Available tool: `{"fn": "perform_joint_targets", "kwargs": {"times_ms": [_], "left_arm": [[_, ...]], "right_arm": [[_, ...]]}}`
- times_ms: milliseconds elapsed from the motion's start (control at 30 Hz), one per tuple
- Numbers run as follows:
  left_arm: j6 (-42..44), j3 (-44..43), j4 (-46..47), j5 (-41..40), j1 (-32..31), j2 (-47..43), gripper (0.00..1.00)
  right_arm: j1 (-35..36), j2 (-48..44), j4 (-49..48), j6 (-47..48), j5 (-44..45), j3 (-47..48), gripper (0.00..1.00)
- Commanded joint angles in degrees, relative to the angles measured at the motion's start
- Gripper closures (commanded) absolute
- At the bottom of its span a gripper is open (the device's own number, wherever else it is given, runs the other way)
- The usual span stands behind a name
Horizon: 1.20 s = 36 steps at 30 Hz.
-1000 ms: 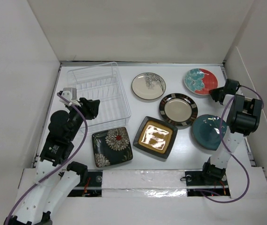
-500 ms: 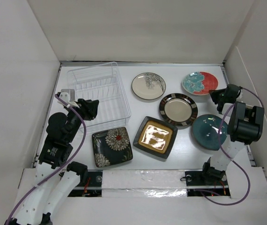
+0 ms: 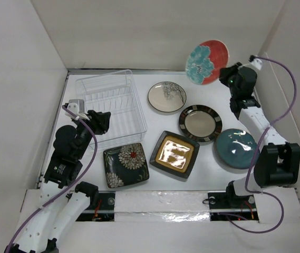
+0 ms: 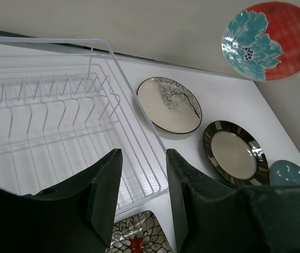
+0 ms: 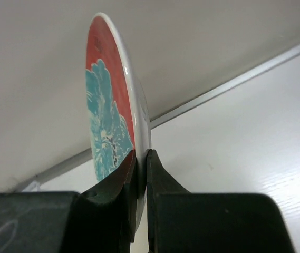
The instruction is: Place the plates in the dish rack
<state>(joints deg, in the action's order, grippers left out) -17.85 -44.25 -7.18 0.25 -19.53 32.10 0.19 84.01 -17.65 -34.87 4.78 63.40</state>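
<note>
Now right hand (image 5: 141, 158) lifted teal-red plate (image 3: 206, 62) off table (image 3: 163, 118), rim pinched.

I am counting six plates: four round ones, the teal-red plate (image 3: 207, 62), cream plate (image 3: 166, 96), striped-rim plate (image 3: 200, 123) and plain teal plate (image 3: 235, 148), and two square ones, the floral plate (image 3: 126, 165) and amber plate (image 3: 174, 154), near. I am seeing one dish rack (image 3: 139, 105), far left.

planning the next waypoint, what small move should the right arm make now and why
Probably carry the teal-red plate leftward toward the dish rack: the right pincer grips its rim, holding it on edge above the table, and the rack holds no plates.
</note>
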Motion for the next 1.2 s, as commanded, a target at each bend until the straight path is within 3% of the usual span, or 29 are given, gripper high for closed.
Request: {"fn": "perform_joint_targets", "kwargs": {"times_ms": [0,233,333,700,833,1167], "left_arm": [[-0.1,-0.5,0.3,-4.1,-0.2,0.8,0.64],[-3.0,-0.6,-0.2,-7.5,0.8,1.3,0.65],[-6.2,-1.1,-0.7,-11.0,0.8,2.0,0.58],[-7.9,-1.2,-1.1,-12.5,0.8,1.9,0.58],[-7.7,-1.5,-1.1,-12.1,0.3,1.6,0.58],[-7.7,-1.4,-1.8,-13.1,-0.2,1.7,0.59]], "right_arm": [[9.7,-2.6,-0.6,8.2,4.1,15.0,1.0],[27.6,8.7,16.1,16.5,19.6,38.5,1.0],[35.3,14.9,22.4,17.6,26.3,47.9,1.0],[46.6,36.7,27.8,21.9,45.2,74.6,1.0],[47.3,41.8,28.6,24.2,48.8,79.3,1.0],[50.4,46.8,23.4,33.0,55.9,79.5,1.0]]}}
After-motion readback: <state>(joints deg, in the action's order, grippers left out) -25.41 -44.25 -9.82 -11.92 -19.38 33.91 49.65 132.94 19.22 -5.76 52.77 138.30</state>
